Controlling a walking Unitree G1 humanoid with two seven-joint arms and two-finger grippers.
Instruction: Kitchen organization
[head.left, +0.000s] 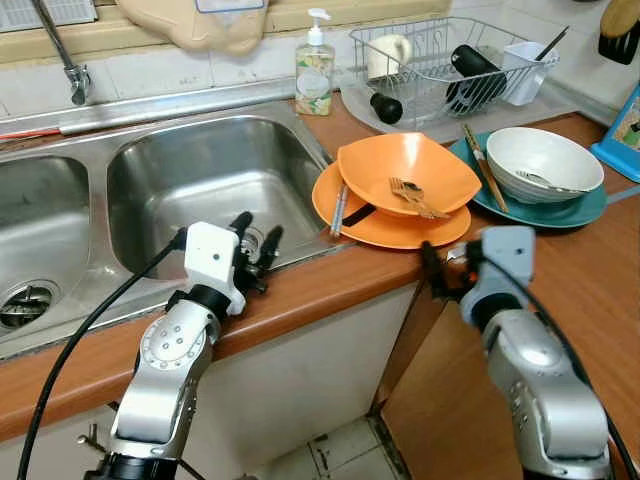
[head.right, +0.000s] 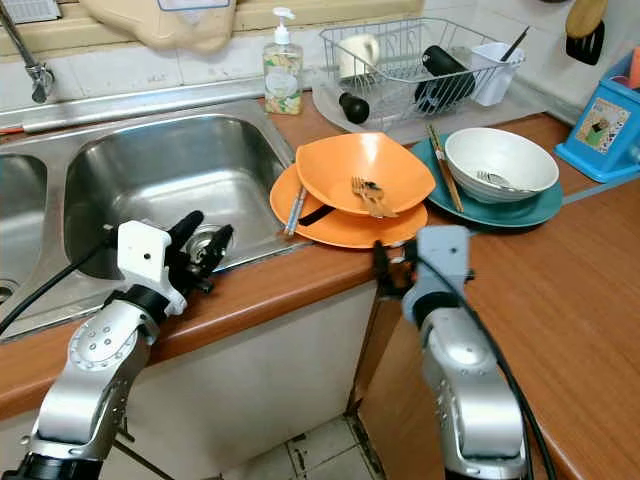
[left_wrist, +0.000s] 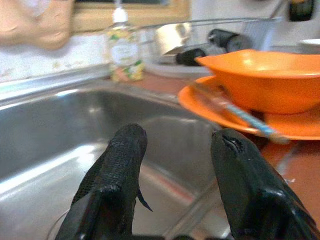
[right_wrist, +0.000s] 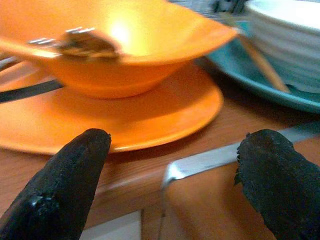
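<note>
Nearest the robot, the left claw (head.left: 256, 243) hung over the near edge of the sink (head.left: 200, 180), with its two black fingers (left_wrist: 117, 170) spread apart and nothing between them. To the right, the right claw (right_wrist: 170, 170) hovered just above the near edge of the brown table (head.left: 590, 270), close to the orange plate (head.left: 385, 228). Its fingers (right_wrist: 70, 175) were spread wide and held nothing.

A little farther, the orange plate sat on the table just right of the sink. An orange bowl (head.left: 405, 172) rested on the plate, tilted a bit. A fork (head.left: 412, 196) lay inside the bowl. A thin blue and white stick (head.left: 338, 208) leaned on the left rim of the plate.

To the right, a white bowl (head.left: 545, 160) sat on a teal plate (head.left: 580, 210), with a fork (head.left: 540, 181) in it. Brown chopsticks (head.left: 485, 165) lay across the left side of the teal plate.

Farther back, a soap bottle (head.left: 314, 66) stood behind the sink. A wire dish rack (head.left: 450, 60) at the far right held a cup and a dark bottle.
</note>
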